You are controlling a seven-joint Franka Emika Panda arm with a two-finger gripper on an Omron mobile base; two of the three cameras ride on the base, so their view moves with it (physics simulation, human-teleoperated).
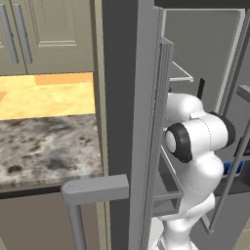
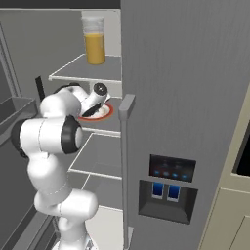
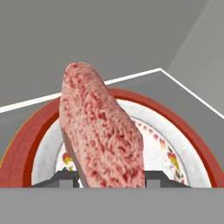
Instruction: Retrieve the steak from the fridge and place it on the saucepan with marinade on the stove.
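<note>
We're inside the fridge (image 2: 185,97), arm reaching onto the middle shelf (image 2: 105,124). In the hand view the steak (image 3: 101,131) sits between the two fingertips (image 3: 61,179), and the jaws look clamped on its near end. It stands on edge and angles up off the plate (image 3: 183,131), so it looks already lifted partly clear of the red rim. In the right base view the gripper (image 2: 97,100) hangs just over that plate, with the juice jug (image 2: 94,39) on the shelf above.

Risks from here, as we judge them:
- The grip is only on the near end of a long slab. Most of the mass hangs out front, so it could pivot or slip out during a fast swing.
- The shelf above is close. Lifting too high before backing out could knock the steak or wrist into it.
- The open door (image 1: 146,122) and its bins sit right next to the elbow. A wide retreat could clip them.
- A dragging far end could pull the plate along.
</note>
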